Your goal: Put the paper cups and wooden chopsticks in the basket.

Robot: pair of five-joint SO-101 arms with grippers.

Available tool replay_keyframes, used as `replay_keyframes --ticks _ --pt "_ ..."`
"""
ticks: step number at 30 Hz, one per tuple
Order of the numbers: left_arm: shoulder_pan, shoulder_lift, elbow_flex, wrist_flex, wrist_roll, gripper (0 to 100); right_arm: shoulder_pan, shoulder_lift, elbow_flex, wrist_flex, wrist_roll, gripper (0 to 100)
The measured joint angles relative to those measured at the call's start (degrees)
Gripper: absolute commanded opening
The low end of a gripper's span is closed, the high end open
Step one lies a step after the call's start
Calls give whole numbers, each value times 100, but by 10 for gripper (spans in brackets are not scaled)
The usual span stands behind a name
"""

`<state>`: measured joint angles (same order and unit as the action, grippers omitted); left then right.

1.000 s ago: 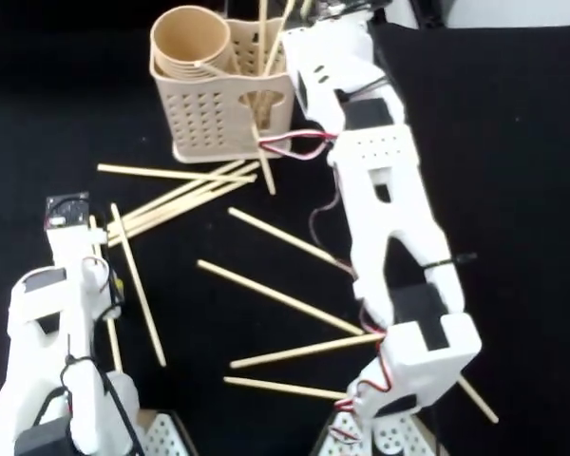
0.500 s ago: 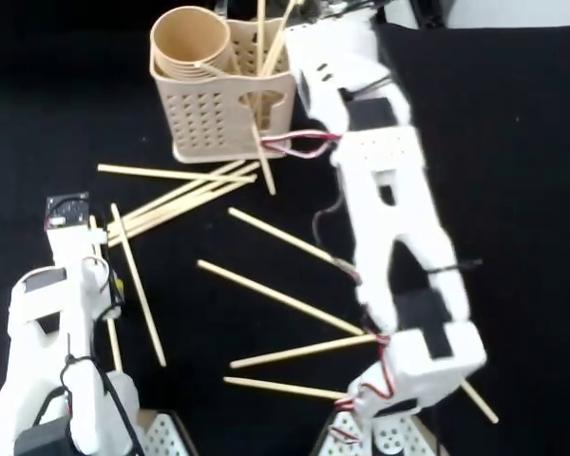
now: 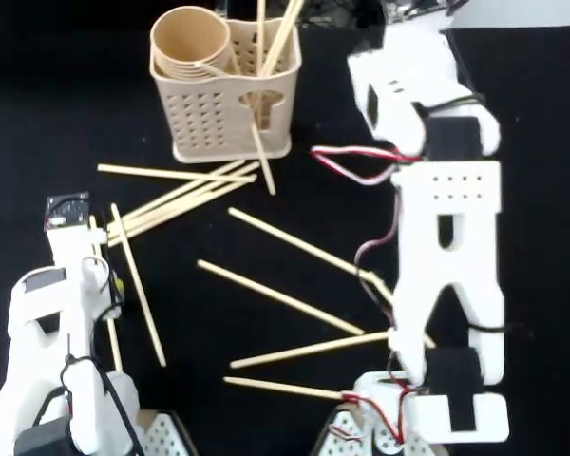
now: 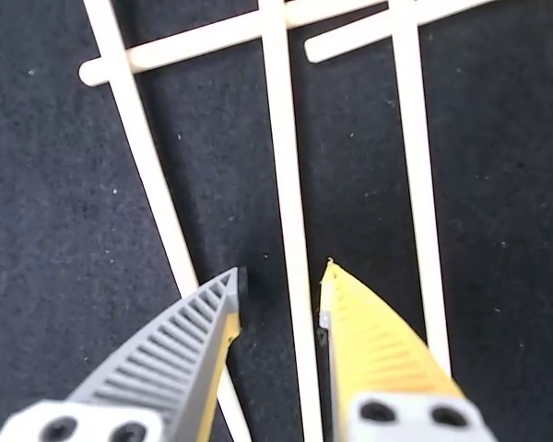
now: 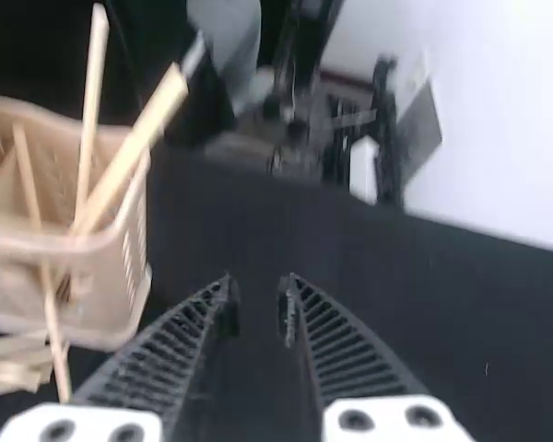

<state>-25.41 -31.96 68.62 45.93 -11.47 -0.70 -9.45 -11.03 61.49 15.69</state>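
A beige perforated basket (image 3: 223,114) stands at the back with stacked paper cups (image 3: 190,43) in its left compartment and a few wooden chopsticks (image 3: 277,38) upright in the right one. One chopstick (image 3: 262,160) leans against its front. Several chopsticks lie loose on the black table, such as a long one (image 3: 280,297) in the middle. My left gripper (image 4: 282,273) is low over the table, open, its fingers on either side of one chopstick (image 4: 286,184). My right gripper (image 5: 258,285) hangs beside the basket (image 5: 64,249), slightly open and empty.
The left arm (image 3: 52,313) is at the front left, the right arm (image 3: 446,237) stretches along the right side. A bundle of chopsticks (image 3: 180,199) lies in front of the basket. Room clutter (image 5: 350,138) sits beyond the table's far edge.
The right arm has swung to the right, away from above the basket. The left arm has stayed where it was.
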Motion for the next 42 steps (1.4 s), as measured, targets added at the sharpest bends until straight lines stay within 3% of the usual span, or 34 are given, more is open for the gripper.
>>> replay_keyframes --ticks 4,11,14,19,23,30,42 --pt "-97 0 -607 721 -9 209 141 -44 -527 1002 158 199" --pt "-1011 0 -1969 2057 -316 218 185 -97 -1073 2462 712 151" --pt "-1213 9 -1934 1890 -554 222 185 -123 -1143 2716 774 152" --pt "-1257 9 -1204 826 -563 260 167 -123 -1169 2840 949 149" --pt "-1020 9 -721 211 -176 260 -35 -123 -1169 3165 1196 149" --pt "-703 141 -721 26 299 261 -589 -677 -1169 3719 1248 149" --pt "-949 2171 -1758 53 334 257 -985 -2365 -791 3912 1257 148"
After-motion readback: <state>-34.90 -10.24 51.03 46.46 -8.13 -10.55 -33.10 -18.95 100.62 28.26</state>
